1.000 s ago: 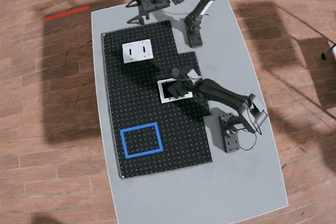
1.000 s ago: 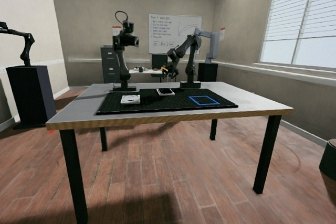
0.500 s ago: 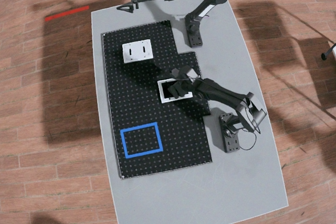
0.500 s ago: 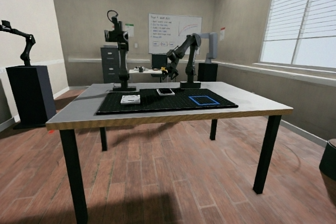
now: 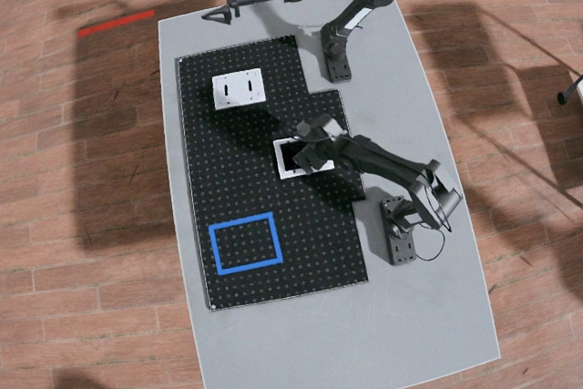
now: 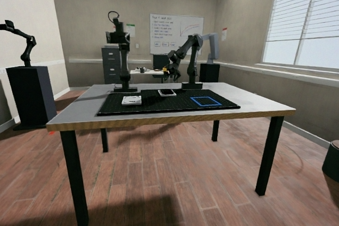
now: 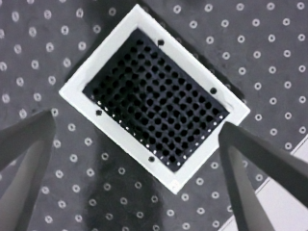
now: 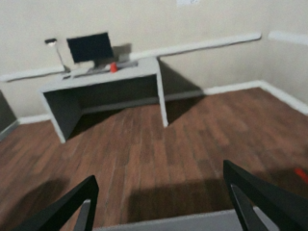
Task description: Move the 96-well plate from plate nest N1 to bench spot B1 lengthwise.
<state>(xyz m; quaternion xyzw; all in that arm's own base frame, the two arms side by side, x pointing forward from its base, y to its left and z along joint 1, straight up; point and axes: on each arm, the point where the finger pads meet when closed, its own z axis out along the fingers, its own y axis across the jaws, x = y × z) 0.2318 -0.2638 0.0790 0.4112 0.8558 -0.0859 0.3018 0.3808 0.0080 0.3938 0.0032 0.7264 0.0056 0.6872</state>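
Note:
The black 96-well plate [image 5: 290, 155] [image 6: 167, 91] [image 7: 154, 101] sits in the white nest frame [image 5: 279, 159] [image 6: 169, 95] [image 7: 72, 90] at the middle of the black perforated board. My left gripper [image 7: 141, 124] is open above the plate; in the left wrist view plate and nest lie diagonally between and beyond the fingertips. In the top view the left arm covers part of them. My right gripper [image 5: 203, 4] [image 8: 158, 173] is open and empty beyond the board's right end, pointing out over the table's far edge. The blue taped outline [image 5: 250, 266] [image 6: 209, 105] lies at the board's left end with nothing inside.
A white block with two dark slots [image 5: 239, 87] [image 6: 131, 100] stands on the board's right part, near the right arm. The black board [image 5: 324, 252] carries it, the nest and the outline. Both arm bases stand beside the board on the grey table [image 5: 357, 328].

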